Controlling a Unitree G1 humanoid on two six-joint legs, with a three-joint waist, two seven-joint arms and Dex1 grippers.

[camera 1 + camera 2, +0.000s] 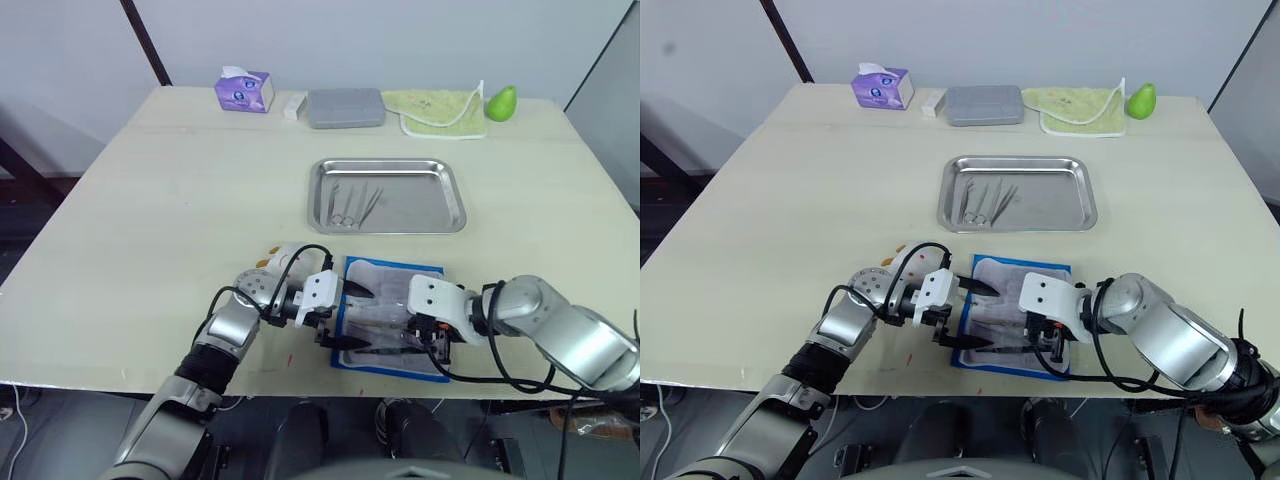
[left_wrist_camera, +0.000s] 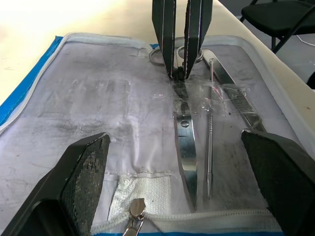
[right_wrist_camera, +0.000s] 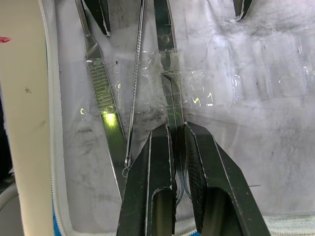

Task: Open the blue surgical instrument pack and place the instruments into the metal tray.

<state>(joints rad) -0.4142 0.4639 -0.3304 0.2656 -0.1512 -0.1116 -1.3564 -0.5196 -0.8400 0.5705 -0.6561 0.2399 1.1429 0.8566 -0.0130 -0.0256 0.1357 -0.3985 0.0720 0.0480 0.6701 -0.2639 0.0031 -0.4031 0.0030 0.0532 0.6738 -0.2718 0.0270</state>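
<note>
- The blue surgical instrument pack (image 1: pixel 392 318) lies open and flat near the front edge of your pale wooden tabletop (image 1: pixel 170 200). Its inner face is clear, whitish, wrinkled plastic with a blue border and a white zipper.
- The right tool (image 3: pixel 178 142) has its two black fingers almost together, pinched on the handle of a pair of scissors (image 2: pixel 185 147) that is still under the plastic strap.
- The left tool (image 2: pixel 177 191) stands wide open over the pack; its rough dark pads (image 2: pixel 86 172) hold nothing.
- The wrist views show you what the head views cannot: beside the scissors lie a thin probe (image 2: pixel 210 132) and a flat handle with ribs (image 3: pixel 101 88), all shiny steel.
- The head views show you the metal tray (image 1: pixel 387 195) farther back, apart from the pack, shallow and shiny with rounded corners. Some thin instruments (image 1: pixel 352 204) already lie in its left part.
- Along the far edge stand a purple tissue box (image 1: pixel 244 90), a grey rounded case (image 1: pixel 345 107), a yellow-green cloth (image 1: pixel 440 108) and a green pear-shaped thing (image 1: pixel 501 101).
</note>
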